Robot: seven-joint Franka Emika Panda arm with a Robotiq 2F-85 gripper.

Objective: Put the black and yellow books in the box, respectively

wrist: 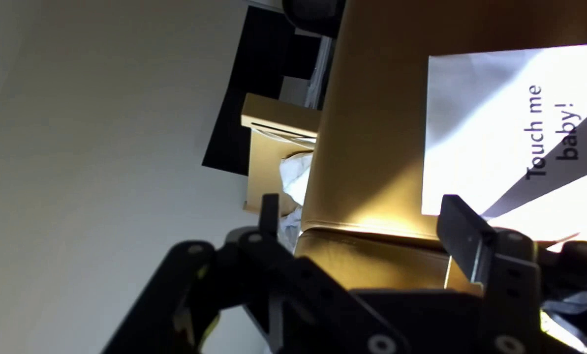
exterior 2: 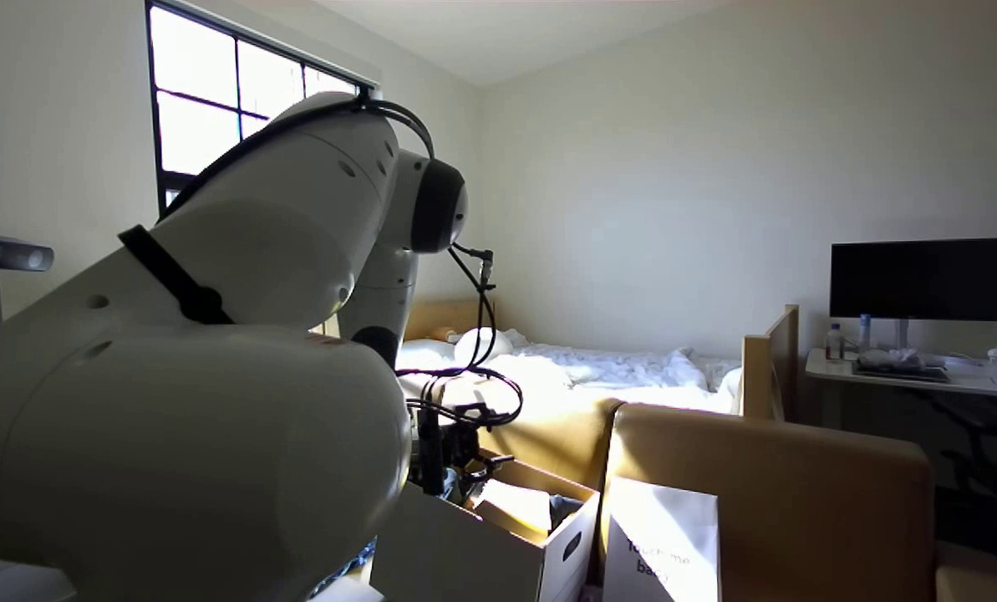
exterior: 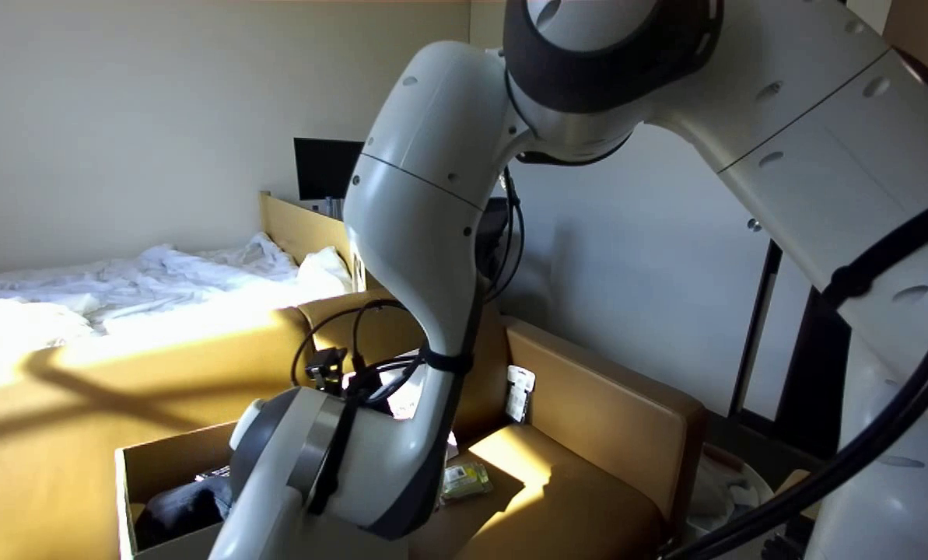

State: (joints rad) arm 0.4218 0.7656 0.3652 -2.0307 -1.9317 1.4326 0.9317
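The gripper [wrist: 362, 211] hangs near the open top of the box [exterior 2: 465, 552], fingers [wrist: 460, 226] spread well apart. Box sits by the tan sofa [exterior 2: 765, 485], next to a white "Touch me baby!" sign [wrist: 495, 132]. Bright yellowish patch [exterior 2: 511, 505] inside, honestly can't tell if that's the yellow book or where the black book is.
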